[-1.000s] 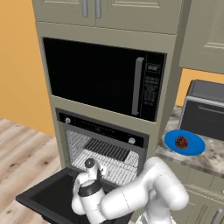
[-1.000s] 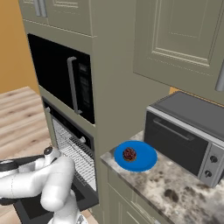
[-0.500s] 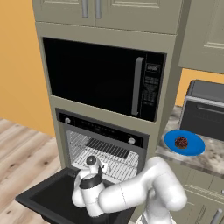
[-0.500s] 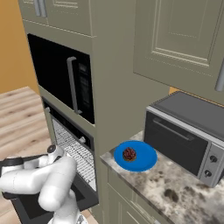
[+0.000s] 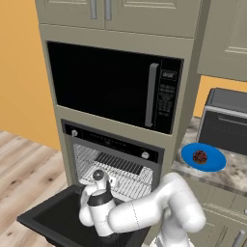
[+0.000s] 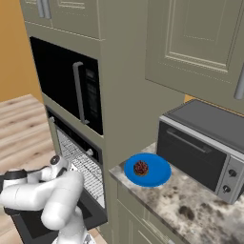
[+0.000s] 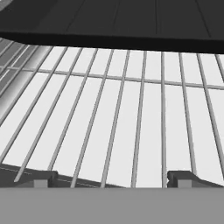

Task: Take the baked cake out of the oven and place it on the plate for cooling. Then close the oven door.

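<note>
A black microwave (image 5: 111,84) with a vertical grey handle (image 5: 151,94) sits built into the tall beige cabinet column, beneath upper cabinet doors (image 5: 101,9). A silver countertop toaster oven (image 6: 202,147) with two knobs at its front stands on the speckled stone counter (image 6: 190,209). Light wood flooring (image 5: 24,164) meets an orange wall (image 5: 19,72).
</note>
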Robot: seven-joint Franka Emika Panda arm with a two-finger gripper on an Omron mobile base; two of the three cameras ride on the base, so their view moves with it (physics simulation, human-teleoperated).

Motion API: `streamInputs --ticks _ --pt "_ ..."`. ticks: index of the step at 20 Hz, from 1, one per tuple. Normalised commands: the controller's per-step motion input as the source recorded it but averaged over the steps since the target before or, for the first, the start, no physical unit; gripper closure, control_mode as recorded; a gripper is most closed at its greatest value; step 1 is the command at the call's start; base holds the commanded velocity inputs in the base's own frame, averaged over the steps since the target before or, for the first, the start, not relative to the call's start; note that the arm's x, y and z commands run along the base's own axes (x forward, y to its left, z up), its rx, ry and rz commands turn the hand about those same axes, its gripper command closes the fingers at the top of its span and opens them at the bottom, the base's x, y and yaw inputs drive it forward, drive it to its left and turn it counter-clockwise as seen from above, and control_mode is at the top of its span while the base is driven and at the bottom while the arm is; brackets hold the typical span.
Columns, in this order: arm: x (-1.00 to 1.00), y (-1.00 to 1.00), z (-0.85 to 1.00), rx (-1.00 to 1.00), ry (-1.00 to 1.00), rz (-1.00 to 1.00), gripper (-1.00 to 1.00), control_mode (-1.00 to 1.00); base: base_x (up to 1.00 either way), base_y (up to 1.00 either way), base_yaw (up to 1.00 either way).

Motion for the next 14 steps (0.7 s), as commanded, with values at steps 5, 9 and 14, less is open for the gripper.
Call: streamInputs --ticks 5,9,14 --pt "-0.14 0.03 -0.21 -0.07 -0.10 0.00 -1.00 -1.00 0.00 0.00 0.00" --pt "-0.71 0.29 -0.02 -0.11 0.00 0.00 -1.00 -1.00 0.00 0.00 0.00" --pt "-0.65 0.37 -0.08 -0.10 -0.01 0.00 -1.00 -1.00 0.00 0.00 0.00"
